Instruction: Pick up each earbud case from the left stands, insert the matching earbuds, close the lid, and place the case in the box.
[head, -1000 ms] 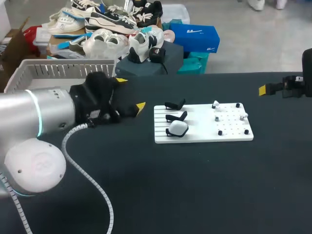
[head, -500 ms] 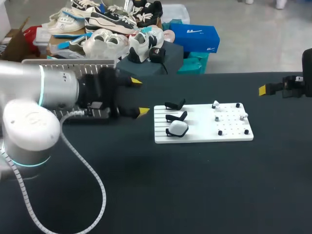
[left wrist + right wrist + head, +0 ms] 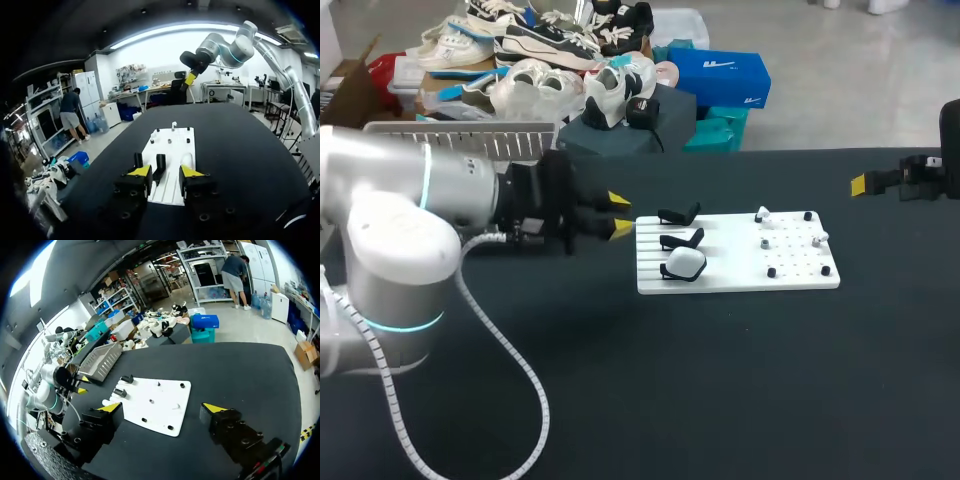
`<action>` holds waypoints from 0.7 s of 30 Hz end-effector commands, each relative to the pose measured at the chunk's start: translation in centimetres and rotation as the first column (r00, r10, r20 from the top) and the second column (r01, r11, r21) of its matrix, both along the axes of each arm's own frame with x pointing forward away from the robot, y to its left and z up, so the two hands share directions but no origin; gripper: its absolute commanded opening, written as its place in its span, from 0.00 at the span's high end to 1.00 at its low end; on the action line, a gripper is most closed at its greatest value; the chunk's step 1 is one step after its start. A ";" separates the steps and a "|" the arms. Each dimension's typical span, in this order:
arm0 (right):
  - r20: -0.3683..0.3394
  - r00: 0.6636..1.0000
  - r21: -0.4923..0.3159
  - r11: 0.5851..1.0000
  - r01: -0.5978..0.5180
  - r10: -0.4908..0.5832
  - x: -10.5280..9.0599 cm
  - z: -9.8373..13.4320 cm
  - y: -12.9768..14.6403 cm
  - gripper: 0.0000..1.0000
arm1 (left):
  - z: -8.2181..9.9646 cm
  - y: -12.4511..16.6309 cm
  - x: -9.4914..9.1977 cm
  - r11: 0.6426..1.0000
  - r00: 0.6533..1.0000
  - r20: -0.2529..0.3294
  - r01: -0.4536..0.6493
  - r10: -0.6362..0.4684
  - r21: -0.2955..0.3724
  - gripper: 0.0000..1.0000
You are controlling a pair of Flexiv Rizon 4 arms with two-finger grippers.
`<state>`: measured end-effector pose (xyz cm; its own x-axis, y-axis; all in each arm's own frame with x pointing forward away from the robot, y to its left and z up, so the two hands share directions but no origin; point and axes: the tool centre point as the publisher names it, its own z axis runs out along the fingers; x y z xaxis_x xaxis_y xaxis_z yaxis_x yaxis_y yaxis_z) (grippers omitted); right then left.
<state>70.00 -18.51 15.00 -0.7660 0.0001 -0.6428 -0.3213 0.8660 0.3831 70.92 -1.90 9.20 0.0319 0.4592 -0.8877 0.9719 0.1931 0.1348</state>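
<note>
A white board point(image 3: 735, 262) lies mid-table. On its left side stand two empty black stands point(image 3: 680, 214) point(image 3: 683, 240) and a third holding a white earbud case point(image 3: 685, 263). Small white earbuds point(image 3: 762, 214) point(image 3: 820, 238) sit among black pegs on its right half. My left gripper point(image 3: 618, 214) hovers just left of the board, open, its fingers fairly close with nothing between them. The left wrist view shows a stand point(image 3: 160, 164) ahead of that gripper point(image 3: 166, 171) and the case point(image 3: 186, 160) ahead of one finger. My right gripper point(image 3: 162, 408) is wide open and empty, far off at the table's right edge point(image 3: 880, 183).
A white slatted basket point(image 3: 440, 145) stands at the back left of the black table, behind my left arm. From the right wrist view, the board point(image 3: 160, 402) lies ahead and the basket point(image 3: 102, 360) beyond it.
My left gripper swung from in front of the basket rightward to the board's left edge, and its fingers have drawn closer together. The right arm has not moved.
</note>
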 end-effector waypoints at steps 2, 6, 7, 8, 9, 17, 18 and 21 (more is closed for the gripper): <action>0.000 1.000 0.000 1.000 0.000 0.000 0.0 0.0 0.0 0.00 | -0.5 -0.4 0.0 0.999 0.997 -0.082 0.013 -0.009 0.043 0.58; 0.000 1.000 0.000 1.000 0.000 0.000 0.0 0.0 0.0 0.00 | -0.8 -0.7 -0.1 0.999 0.993 -0.116 0.023 -0.018 0.040 0.52; 0.000 1.000 0.000 1.000 0.000 0.000 0.0 0.0 0.0 0.00 | -0.8 -0.8 0.0 0.999 0.993 -0.119 0.022 -0.018 0.037 0.50; 0.000 1.000 0.000 1.000 0.000 0.000 0.0 0.0 0.0 0.00 | -0.8 -0.9 0.1 0.999 0.992 -0.122 0.022 -0.018 0.034 0.45; 0.000 1.000 0.000 1.000 0.000 0.000 0.0 0.0 0.0 0.00 | -0.8 -0.9 0.2 0.999 0.992 -0.123 0.025 -0.021 0.031 0.45; 0.000 1.000 0.000 1.000 0.000 0.000 0.0 0.0 0.0 0.00 | -1.5 -1.5 -0.3 0.995 0.985 -0.146 0.097 -0.093 0.019 0.44; 0.000 1.000 0.000 1.000 0.000 0.000 0.0 0.0 0.0 0.00 | -1.8 -1.6 -0.5 0.994 0.985 -0.139 0.109 -0.105 0.018 0.44; 0.000 1.000 0.000 1.000 0.000 0.000 0.0 0.0 0.0 0.00 | -2.5 -1.8 -0.8 0.993 0.984 -0.139 0.115 -0.110 0.025 0.43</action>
<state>70.00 -18.51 15.00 -0.7660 0.0002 -0.6428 -0.3213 0.8660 0.3831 69.85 -3.38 7.38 -0.0359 0.4892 -0.8714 0.9963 0.0857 0.0071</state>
